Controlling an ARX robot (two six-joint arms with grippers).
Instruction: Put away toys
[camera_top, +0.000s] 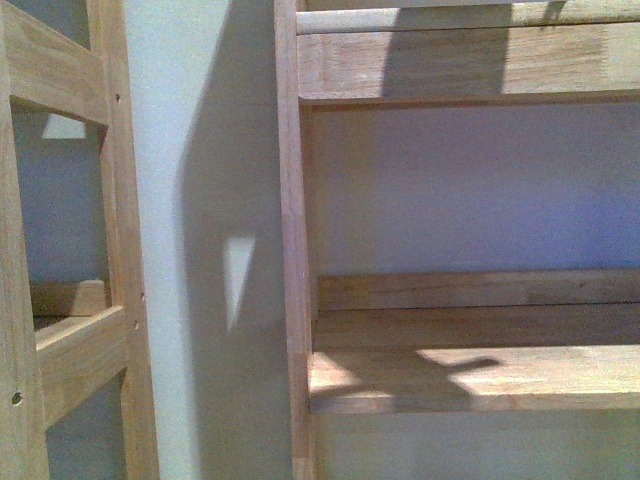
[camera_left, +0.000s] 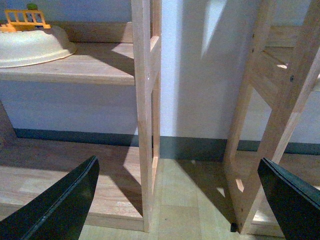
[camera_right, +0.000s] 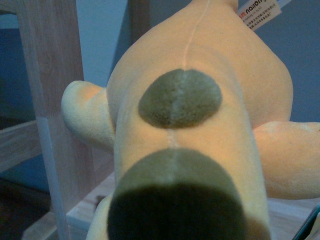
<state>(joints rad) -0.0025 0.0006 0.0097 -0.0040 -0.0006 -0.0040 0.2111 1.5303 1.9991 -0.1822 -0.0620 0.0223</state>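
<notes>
The plush (camera_right: 200, 115) fills most of the right wrist view: soft, fuzzy orange-yellow fabric, plump and rounded, with two olive-brown oval patches along a centre seam. Its long axis runs from the bottom of the frame up to the top, the body narrowing toward the far end, where a white tag (camera_right: 257, 11) with red print sticks out. Two stubby limbs spread to the sides. It hangs close beside a pale wooden post (camera_right: 50, 65), above a wooden board (camera_right: 295, 212). The right gripper's fingers are not visible, so whether it clamps the plush cannot be told.

In the left wrist view the left gripper (camera_left: 182, 200) stands wide apart, its dark fingers (camera_left: 60, 205) in the lower corners with nothing between them. Beyond are light wooden frames (camera_left: 147, 100), a pale wall and a cream bowl-like dish (camera_left: 30, 47) on a shelf at upper left, with an orange plastic piece (camera_left: 25, 20) atop it.

The front view shows bare, smooth wooden shelves (camera_top: 480, 375) against a white wall, crossed by shadows.
</notes>
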